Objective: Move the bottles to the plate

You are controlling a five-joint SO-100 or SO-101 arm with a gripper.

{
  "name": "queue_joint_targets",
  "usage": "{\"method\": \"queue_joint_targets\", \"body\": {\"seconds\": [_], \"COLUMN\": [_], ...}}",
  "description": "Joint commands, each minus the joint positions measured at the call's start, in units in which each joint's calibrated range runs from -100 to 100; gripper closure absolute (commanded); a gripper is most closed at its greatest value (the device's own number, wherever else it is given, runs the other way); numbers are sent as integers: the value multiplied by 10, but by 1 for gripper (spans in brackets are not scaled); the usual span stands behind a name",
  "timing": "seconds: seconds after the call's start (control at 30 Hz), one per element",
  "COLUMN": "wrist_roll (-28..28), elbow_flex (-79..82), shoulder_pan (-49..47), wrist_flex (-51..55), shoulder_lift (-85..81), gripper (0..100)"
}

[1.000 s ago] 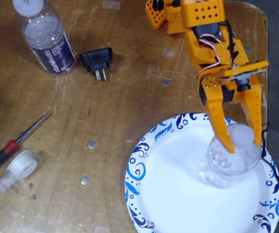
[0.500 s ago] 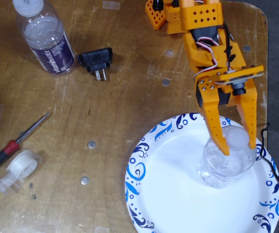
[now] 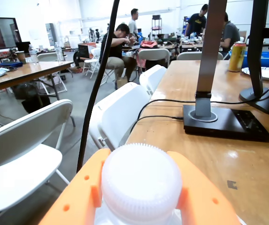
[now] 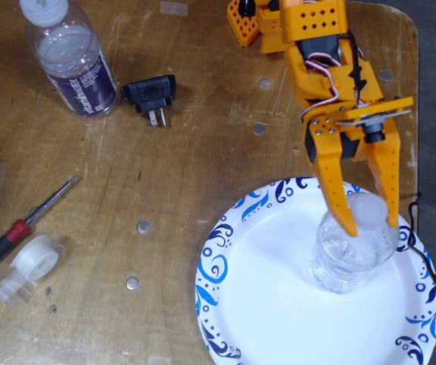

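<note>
Pincer (image 4: 370,220) fingers sit on either side of the white cap of the squat bottle (image 4: 351,255), which stands on the plate (image 4: 279,304) in the lower right of the fixed view. Compared with a second ago the arm has shifted slightly leftward and the bottle has come with it, now a little further in from the plate's right rim. In the wrist view the orange fingers (image 3: 78,197) press against both sides of the ribbed cap (image 3: 141,183) with no gap showing, so the pincer reads as clamped on the bottle rather than let go.

That suggests the first delivery is nearly finished: the bottle's base appears to rest on the white centre of the plate, and the step left for it is probably to part the fingers and lift away without tipping it. Being light and crinkly, it may wobble or stick to a finger on release.

Second bottle (image 4: 70,57), with the dark purple label, stands in the upper left of the fixed view, well apart from the plate on the wooden tabletop (image 4: 165,175). Near it lies a black plug adapter (image 4: 151,95); a screwdriver (image 4: 20,228) and a clear tape roll (image 4: 32,262) sit at the left edge. So about half the task looks to remain.
</note>
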Motion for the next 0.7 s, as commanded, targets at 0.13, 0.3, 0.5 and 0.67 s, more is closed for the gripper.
{"method": "queue_joint_targets", "body": {"seconds": [0.13,0.3,0.5,0.67], "wrist_roll": [0,0,-28,-31], "elbow_flex": [-11,-40,-76,-100], "shoulder_pan": [-3,-12,-40,-57], "wrist_flex": [12,12,11,11], "shoulder_lift": [5,5,5,5], "gripper": [93,92,76,68]}}
